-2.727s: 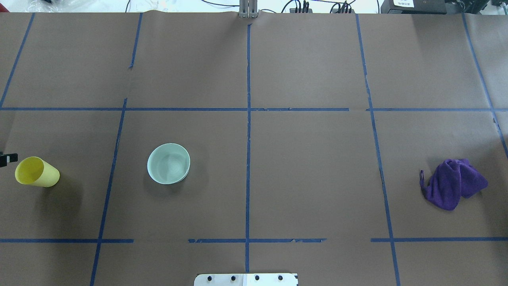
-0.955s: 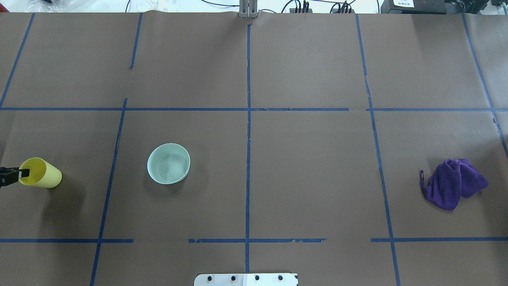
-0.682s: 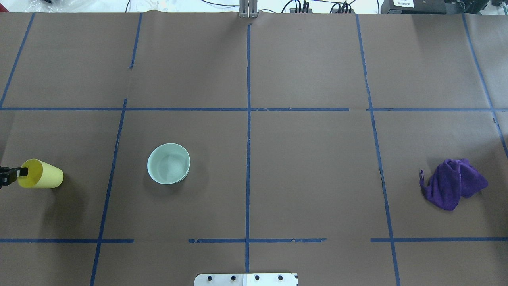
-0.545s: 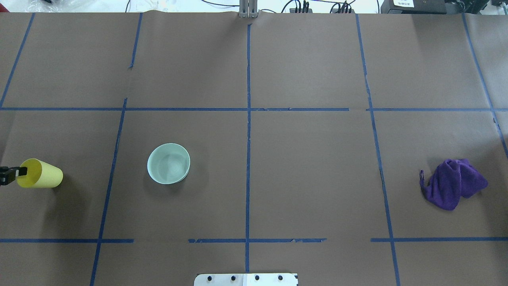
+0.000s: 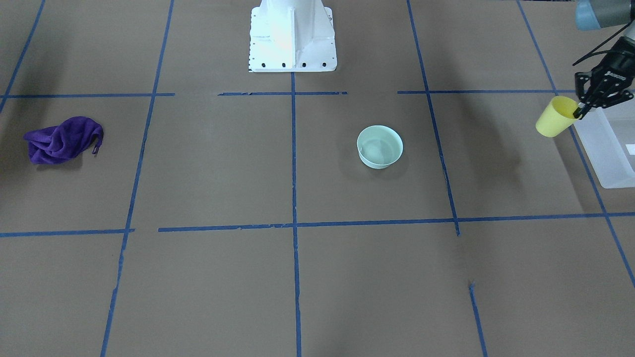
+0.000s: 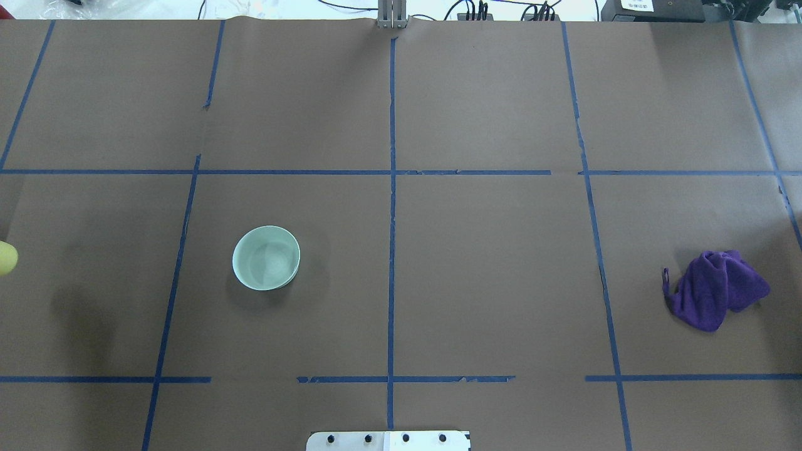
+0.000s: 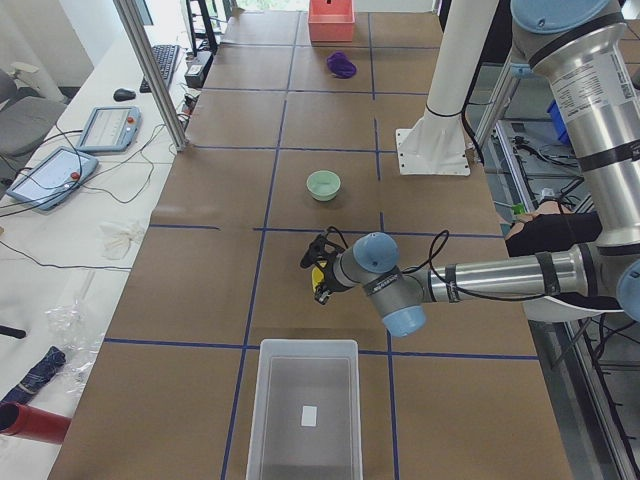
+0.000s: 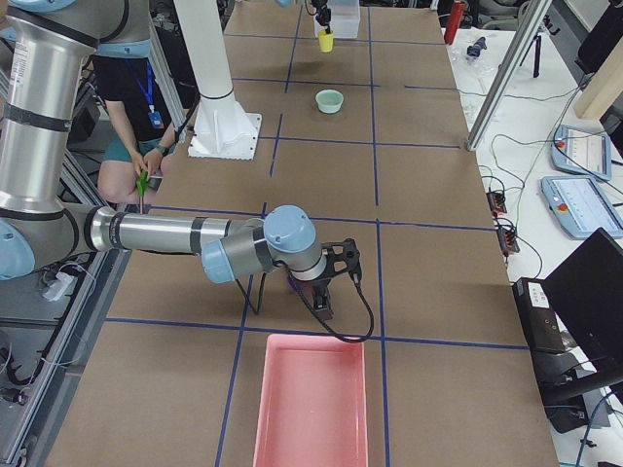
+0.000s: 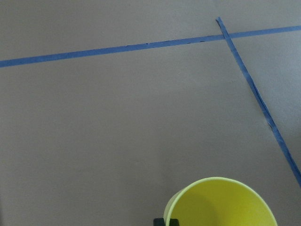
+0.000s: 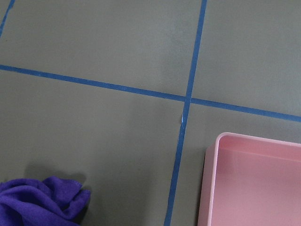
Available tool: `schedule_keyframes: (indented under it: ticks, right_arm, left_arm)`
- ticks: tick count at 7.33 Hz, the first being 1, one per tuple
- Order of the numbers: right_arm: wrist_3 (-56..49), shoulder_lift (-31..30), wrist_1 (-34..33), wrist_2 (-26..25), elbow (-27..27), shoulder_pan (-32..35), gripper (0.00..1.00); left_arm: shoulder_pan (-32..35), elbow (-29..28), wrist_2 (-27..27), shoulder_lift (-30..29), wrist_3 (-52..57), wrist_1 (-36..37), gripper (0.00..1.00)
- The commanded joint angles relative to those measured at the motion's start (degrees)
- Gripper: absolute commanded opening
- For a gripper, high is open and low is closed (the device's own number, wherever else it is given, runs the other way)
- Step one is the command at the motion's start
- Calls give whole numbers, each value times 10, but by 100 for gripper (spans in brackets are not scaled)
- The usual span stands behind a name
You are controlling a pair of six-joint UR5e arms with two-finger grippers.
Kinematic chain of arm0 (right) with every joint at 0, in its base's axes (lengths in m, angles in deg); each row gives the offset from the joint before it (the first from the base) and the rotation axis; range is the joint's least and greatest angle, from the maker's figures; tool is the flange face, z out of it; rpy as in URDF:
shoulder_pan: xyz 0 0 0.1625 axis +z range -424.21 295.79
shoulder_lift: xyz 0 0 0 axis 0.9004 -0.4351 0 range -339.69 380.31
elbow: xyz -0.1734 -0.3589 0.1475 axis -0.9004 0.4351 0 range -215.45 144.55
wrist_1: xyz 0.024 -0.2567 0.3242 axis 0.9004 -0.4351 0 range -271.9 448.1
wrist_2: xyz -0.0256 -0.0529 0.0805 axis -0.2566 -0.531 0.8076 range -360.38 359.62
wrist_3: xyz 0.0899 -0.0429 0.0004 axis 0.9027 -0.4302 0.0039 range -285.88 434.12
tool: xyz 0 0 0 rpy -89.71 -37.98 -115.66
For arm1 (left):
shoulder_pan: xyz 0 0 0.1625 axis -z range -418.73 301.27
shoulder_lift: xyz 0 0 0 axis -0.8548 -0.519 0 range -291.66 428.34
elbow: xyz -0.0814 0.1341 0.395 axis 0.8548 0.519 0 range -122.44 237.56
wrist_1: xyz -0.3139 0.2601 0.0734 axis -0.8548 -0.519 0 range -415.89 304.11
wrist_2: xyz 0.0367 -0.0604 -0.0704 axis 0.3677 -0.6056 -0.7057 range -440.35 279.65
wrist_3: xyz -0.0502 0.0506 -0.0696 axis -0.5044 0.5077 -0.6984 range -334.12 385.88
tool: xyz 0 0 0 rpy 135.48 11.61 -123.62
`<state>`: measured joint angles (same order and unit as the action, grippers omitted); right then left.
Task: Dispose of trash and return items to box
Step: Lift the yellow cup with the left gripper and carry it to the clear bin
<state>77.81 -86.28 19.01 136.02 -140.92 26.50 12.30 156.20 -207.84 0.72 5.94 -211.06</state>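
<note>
Change first: half a sec ago the yellow cup (image 5: 553, 117) sat on the bench (image 5: 208, 163) at its left margin, w/ the left pincer (image 5: 579, 113) at its rim. Now it's off the surface. The overhead view keeps only a yellow sliver at its left edge, w/ a soft shadow on the paper below. We read that as grasp made, lift done.

Left pincer: clamped on the cup's rim, one finger inside the mouth and one outside. The cup hangs tilted, mouth up toward the wrist. It's just beside the translucent box (image 5: 603, 153), on the box's right, i.e. the bench-centre side, and not yet over the opening.

Mint-green bowl (image 5: 379, 146): upright, well apart to the cup's right, same spot as before. Purple cloth (image 5: 62, 139): far right, near the pink tray (image 8: 311, 409), also unmoved.

Right pincer (image 8: 326, 309): high over the bench by the pink tray. It's open, its fingers wide apart.

For the task: item 1 of 2 is in transit and nothing's boxed yet. Next, in our judgement: carry the cup left past the box wall, lower it, let go, then fetch the bowl. Risk: a rim pinch on thin tapered plastic may let the cup swing, slip or clip the wall.
</note>
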Motion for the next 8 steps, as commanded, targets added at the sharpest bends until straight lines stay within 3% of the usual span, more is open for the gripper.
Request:
schedule_keyframes:
  ticks: [1,3,4,6,8]
  right_arm:
    - [0,0,0,0,0,0,100]
    - [0,-1,0,-1,0,0,100]
    - [0,-1,0,-1,0,0,100]
    - [0,-1,0,-1,0,0,100]
    - [0,0,0,-2,0,0,100]
  left_arm:
    - [144,1,-42,-35,220,167,0]
    - [255,-24,-36,-117,447,356,0]
    - [263,-82,-38,-133,502,360,0]
    - [263,-178,-38,-144,469,265,0]
    - [236,-229,-38,-135,407,160,0]
